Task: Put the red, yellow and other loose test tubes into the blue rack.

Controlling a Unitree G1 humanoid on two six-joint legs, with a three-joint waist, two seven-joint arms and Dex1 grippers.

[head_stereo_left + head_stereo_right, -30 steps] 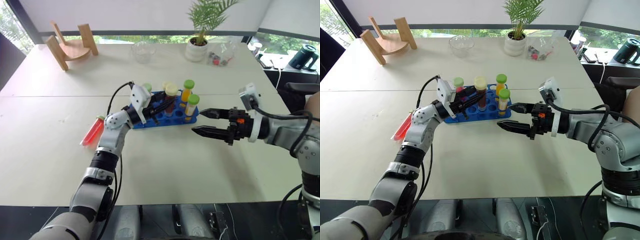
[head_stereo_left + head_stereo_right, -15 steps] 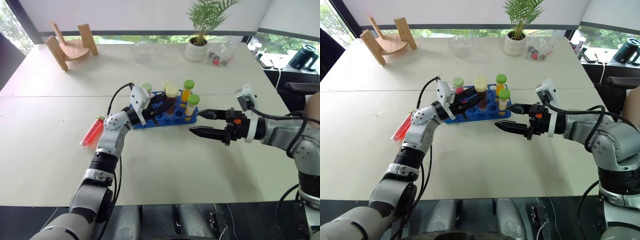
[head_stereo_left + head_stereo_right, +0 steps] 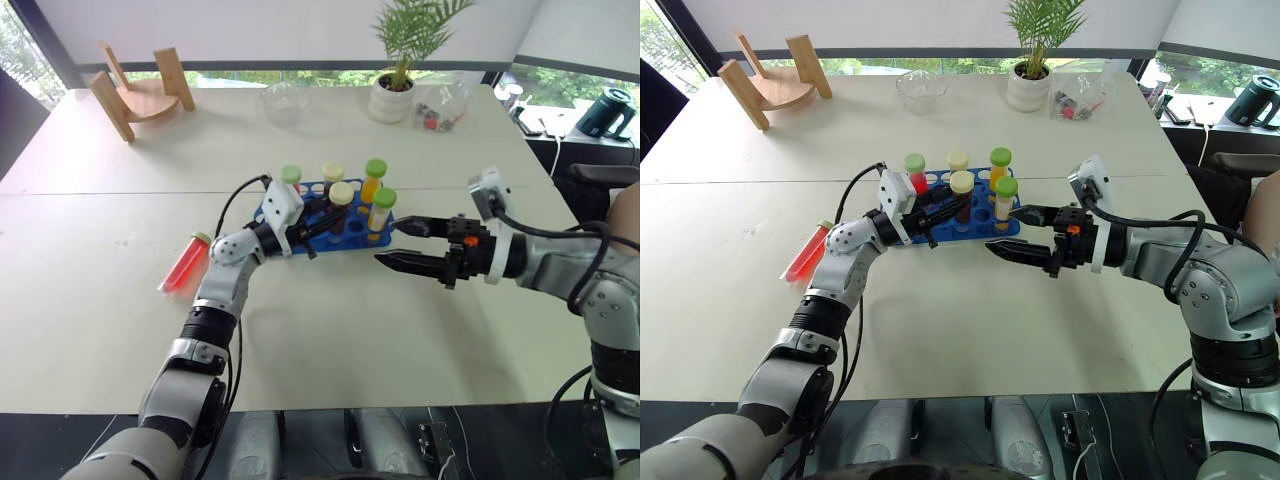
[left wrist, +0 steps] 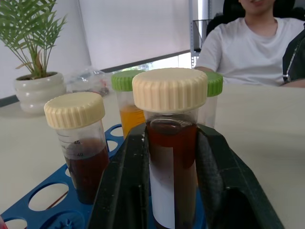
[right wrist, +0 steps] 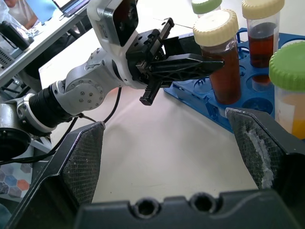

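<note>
Left tool [image 3: 940,208] flanked cream-capped brown tube [image 3: 962,195] seated in blue rack [image 3: 940,227], grip uncertain; right tool [image 3: 1022,232] gaped wide, empty.

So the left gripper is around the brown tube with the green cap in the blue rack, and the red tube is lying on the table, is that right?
Not quite. The brown tube between the left gripper fingers has a cream cap, not green, as the left wrist view shows. It does stand in the blue rack, and the red tube lies on the table.
</note>
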